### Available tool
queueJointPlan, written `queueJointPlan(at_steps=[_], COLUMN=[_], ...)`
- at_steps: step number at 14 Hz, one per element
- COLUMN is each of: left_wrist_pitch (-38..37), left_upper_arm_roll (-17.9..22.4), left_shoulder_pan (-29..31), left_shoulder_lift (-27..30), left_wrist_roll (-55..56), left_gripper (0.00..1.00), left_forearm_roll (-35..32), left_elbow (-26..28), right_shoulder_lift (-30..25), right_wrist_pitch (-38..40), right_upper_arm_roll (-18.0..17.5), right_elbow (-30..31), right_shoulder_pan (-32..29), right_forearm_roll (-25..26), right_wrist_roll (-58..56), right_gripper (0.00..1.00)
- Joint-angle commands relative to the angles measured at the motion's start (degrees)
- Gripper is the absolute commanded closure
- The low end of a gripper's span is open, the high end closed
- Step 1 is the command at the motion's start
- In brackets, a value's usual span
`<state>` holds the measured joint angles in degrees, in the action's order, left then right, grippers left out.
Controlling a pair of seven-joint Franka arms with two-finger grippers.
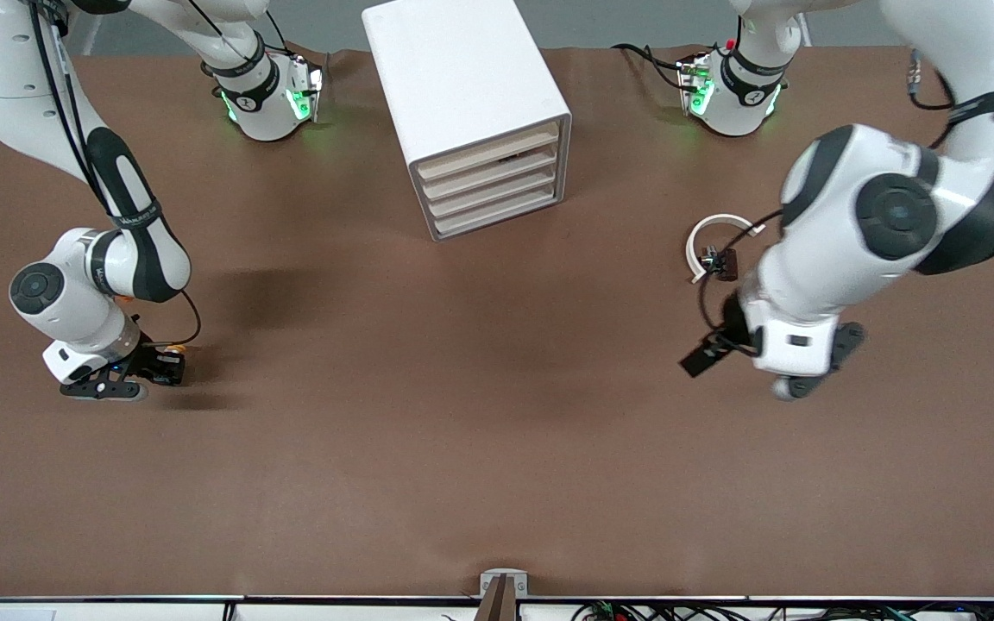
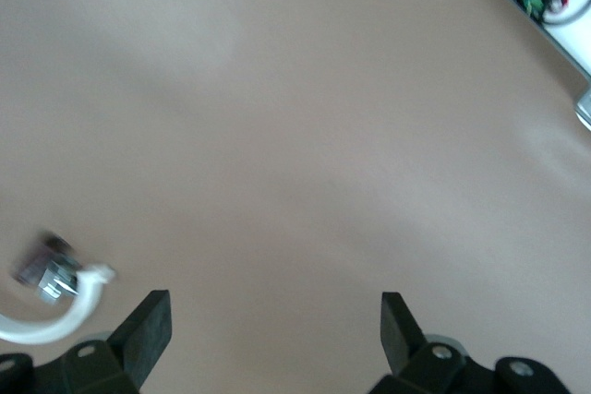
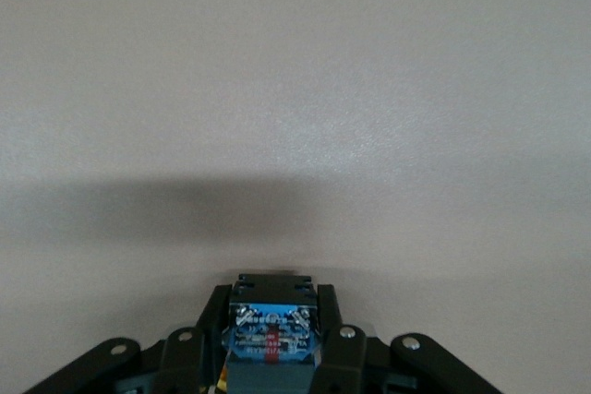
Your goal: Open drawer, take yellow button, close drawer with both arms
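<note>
R gripper sat low at the tabletop toward the right arm's end, fingers clamped on the button; in the front view a bit of its orange cap showed at the fingertips, and in the right wrist view its dark body w/ blue-lit face sat between the fingers. Can't tell if the button touched the tabletop or hung just above it. L gripper hovered over bare tabletop toward the left arm's end, fingers wide apart w/ nothing between them. Just beside it, farther from the front cam, lay a white ring piece w/ a small dark clip at its open end; both showed in the left wrist view too, near one fingertip. Cabinet stood mid-table between the two arm bases, well apart from both grippers. All four cream fronts looked about flush, incl. the top drawer, so it read as shut. Neither gripper was near the cabinet.
</note>
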<state>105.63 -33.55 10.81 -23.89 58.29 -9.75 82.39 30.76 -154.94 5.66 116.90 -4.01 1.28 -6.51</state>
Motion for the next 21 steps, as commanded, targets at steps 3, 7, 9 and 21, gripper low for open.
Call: queueJointPlan(at_steps=[3, 7, 9, 21], left_wrist_pitch=[-5.2, -11.3, -16.0, -20.9], left_upper_arm_roll=[-0.8, -1.1, -0.7, 25.4], left_shoulder_pan=[6.2, 8.8, 9.3, -8.4], left_shoulder_lift=[5.2, 10.3, 13.0, 28.4], left_wrist_roll=[-16.5, -24.9, -32.3, -51.8], left_gripper=[0.00, 0.00, 0.00, 0.00], left_forearm_roll=[-0.9, -0.3, 0.0, 7.9], left_elbow=[0.5, 0.6, 0.7, 9.4], right_shoulder_lift=[2.8, 2.9, 2.6, -7.1], right_wrist_pitch=[-0.5, -0.2, 0.0, 36.3], right_upper_arm_roll=[-1.4, -2.1, -2.1, -2.3], right_elbow=[-1.4, -2.5, -3.0, -18.7], right_shoulder_pan=[-1.0, -1.2, -1.3, -0.6], right_forearm_roll=[0.0, 0.0, 0.0, -0.4], right_wrist_roll=[-1.0, -0.8, -0.9, -0.1], right_gripper=[1.00, 0.23, 0.00, 0.00])
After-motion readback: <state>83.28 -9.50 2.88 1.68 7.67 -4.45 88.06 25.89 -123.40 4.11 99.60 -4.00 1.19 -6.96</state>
